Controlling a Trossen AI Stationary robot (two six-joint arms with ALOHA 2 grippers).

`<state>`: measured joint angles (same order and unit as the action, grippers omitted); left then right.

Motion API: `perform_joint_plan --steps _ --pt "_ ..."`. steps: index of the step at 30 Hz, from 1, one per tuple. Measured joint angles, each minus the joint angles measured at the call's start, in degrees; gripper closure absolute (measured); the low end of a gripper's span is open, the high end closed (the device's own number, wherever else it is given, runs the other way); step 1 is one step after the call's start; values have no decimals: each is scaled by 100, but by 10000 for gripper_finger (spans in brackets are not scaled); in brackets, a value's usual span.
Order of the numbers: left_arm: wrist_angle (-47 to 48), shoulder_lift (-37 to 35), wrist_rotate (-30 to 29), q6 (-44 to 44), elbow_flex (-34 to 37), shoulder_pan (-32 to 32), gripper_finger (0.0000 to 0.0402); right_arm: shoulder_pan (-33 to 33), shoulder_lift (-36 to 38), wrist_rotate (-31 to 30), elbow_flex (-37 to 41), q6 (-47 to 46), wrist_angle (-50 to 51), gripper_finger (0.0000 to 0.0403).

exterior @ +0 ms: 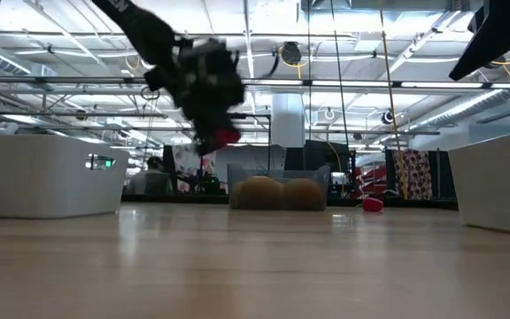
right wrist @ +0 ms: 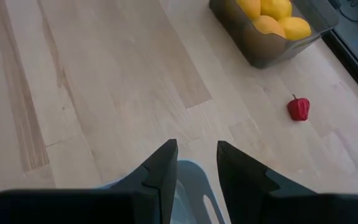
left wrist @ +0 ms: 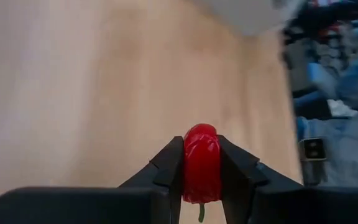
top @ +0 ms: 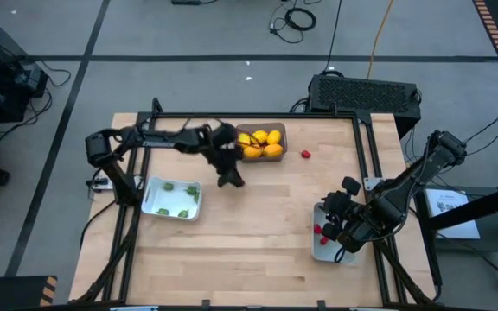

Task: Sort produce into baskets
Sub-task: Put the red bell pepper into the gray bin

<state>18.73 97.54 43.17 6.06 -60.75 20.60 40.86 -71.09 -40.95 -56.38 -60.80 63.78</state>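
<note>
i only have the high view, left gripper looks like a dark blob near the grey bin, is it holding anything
Observer: Yes. The left wrist view shows the left gripper shut on a red pepper, green stem hanging below.
Operator: is it up off the table
Observer: Yes. In the low view the red pepper hangs well above the wooden table.
Operator: right gripper got anything
Observer: No. The right wrist view shows nothing between its fingers; the right gripper hovers over the rim of a pale basket.
Operator: that red dot by the grey bin
Observer: Another pepper, lying alone on the table beside the dark grey basket of yellow fruits.
</note>
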Motion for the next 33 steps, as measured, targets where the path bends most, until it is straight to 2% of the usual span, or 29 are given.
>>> perform_joint_plan --steps 3,9,12,15,18,24,28,33 --pt "-1008 0 -230 273 0 -683 320 0 0 -2 0 0 -4 298" --pt "-3459 316 -2398 214 -4 -2023 320 -2 2 -72 0 18 1 298" --pt "-4983 815 -2623 270 -19 -2368 320 -5 4 -263 0 61 -7 298" --pt "-5962 1471 -2670 428 -288 -2567 320 -70 5 -331 -2 193 -28 298" --pt "-6157 2214 -2776 610 -1002 -2662 320 -158 4 -396 -2 354 -41 298" --pt "-5245 3623 -2791 708 -3031 -2763 320 -355 4 -431 -150 709 -41 298" --pt "-4735 4229 -2830 539 -4097 -2776 320 -380 4 -435 -221 754 -36 298" --pt "-4636 4603 -2854 351 -4874 -2765 320 -378 4 -422 -221 744 67 298"
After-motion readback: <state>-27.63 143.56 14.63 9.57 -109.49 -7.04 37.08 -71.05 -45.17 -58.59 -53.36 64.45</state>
